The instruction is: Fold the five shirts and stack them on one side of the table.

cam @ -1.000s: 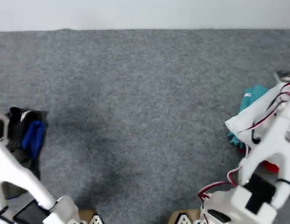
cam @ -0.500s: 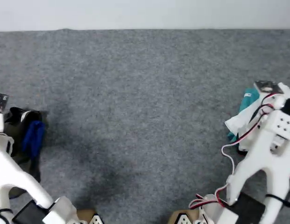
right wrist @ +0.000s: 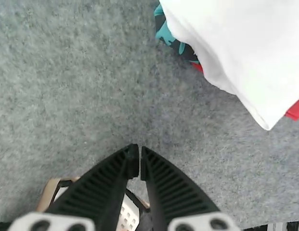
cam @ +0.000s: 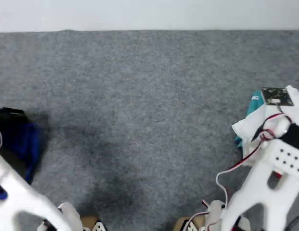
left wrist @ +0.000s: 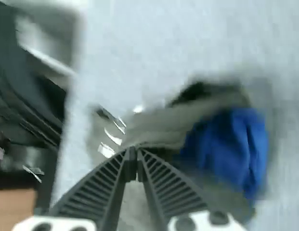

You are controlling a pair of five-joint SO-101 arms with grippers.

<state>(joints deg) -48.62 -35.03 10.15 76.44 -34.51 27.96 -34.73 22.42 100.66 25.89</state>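
One white shirt beyond right jaws | blue shirt beyond left jaws

**Q:** What lies under you?

**A:** A grey felt-like table cover, matt, rough and fuzzy.

**Q:** And your own parts?

**A:** My right gripper and left gripper are black ribbed plastic with a dull sheen. My white plastic arm shell is smooth.

**Q:** The shirts?

**A:** Soft, matt fabric: a smooth white cloth shirt and a creased blue cloth shirt.
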